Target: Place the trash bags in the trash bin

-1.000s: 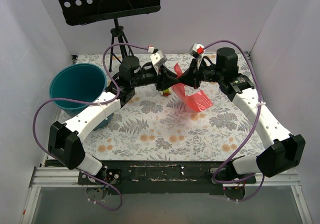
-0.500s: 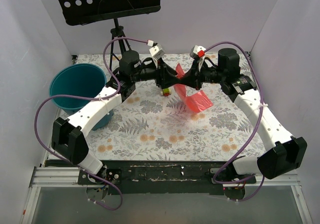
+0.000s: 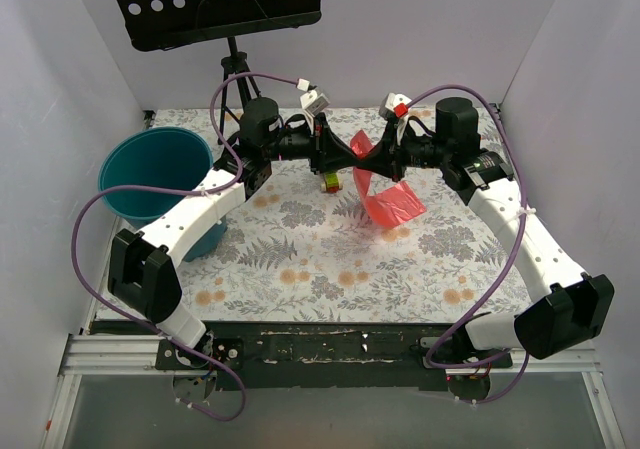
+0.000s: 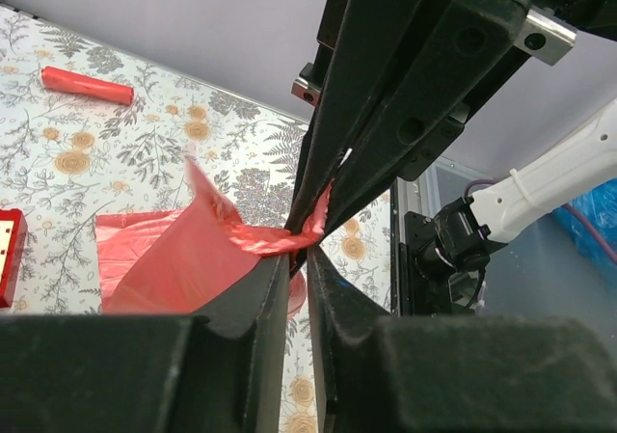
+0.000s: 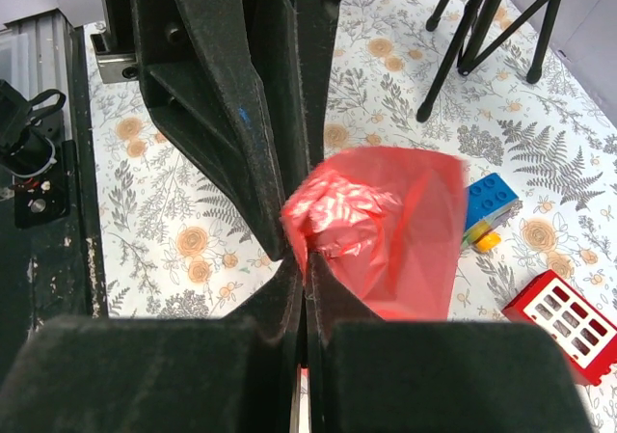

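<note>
Floral table (image 3: 330,269) fills the lower middle, nearest the arm bases. Just above centre the trash bag (image 3: 388,197) hangs in a crinkly bunch, drooping a bit right of centre. Both grippers meet tip to tip on it: right gripper (image 5: 307,269) clamped tight on the film, left gripper (image 4: 297,259) pinching the same bunch, jaws nearly together. Trash bin (image 3: 155,164) sits at the left edge, well apart from the bag. Music stand (image 3: 215,4) is top left, farthest back
</note>
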